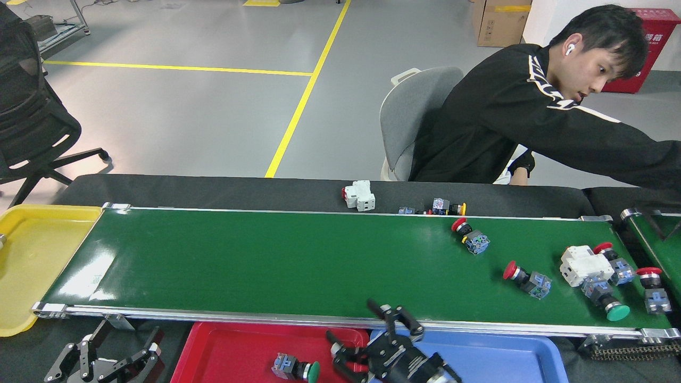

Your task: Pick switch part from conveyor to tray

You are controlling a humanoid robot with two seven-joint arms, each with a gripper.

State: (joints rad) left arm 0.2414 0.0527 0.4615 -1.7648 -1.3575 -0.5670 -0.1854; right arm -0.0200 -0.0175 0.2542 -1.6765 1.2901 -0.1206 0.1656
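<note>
Grey floor with yellow lines lies beyond the conveyor; right gripper released, left gripper spread

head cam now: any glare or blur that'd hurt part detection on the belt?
Head view: a bright glare patch sits on the conveyor at its left end, near the yellow tray; no parts lie there. The switch parts at the right, such as the red-capped one, are sharp with short soft shadows. Motion blur shows on the right gripper, jaws open.
</note>
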